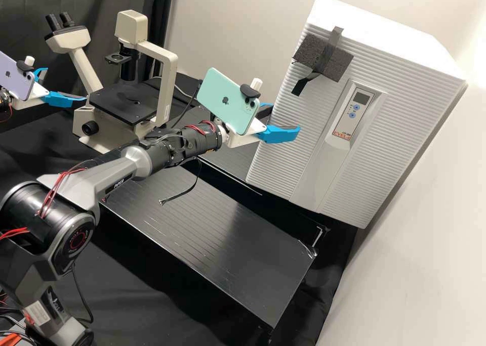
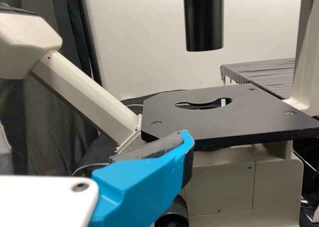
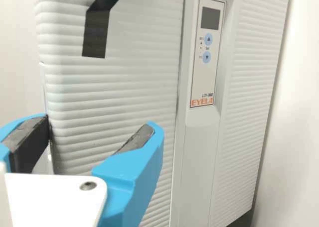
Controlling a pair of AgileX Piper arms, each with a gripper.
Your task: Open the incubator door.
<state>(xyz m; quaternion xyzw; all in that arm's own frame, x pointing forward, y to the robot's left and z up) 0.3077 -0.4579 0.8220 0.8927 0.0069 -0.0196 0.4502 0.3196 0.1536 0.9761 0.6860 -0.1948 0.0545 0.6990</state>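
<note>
Right claw (image 3: 99, 122) — spread, holding nothing, astride or nearly astride the door's side edge; contact unclear. Incubator door (image 3: 122, 87): shut, directly ahead. Left claw (image 1: 66, 84): spread, near microscope (image 1: 121, 104). Step, as judged: lining up — next, pinch edge, draw outward.

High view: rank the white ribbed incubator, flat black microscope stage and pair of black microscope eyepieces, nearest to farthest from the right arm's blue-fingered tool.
1. Incubator, close by the right tool
2. Microscope stage, well left in the picture
3. Eyepieces, farther left and higher up
</note>
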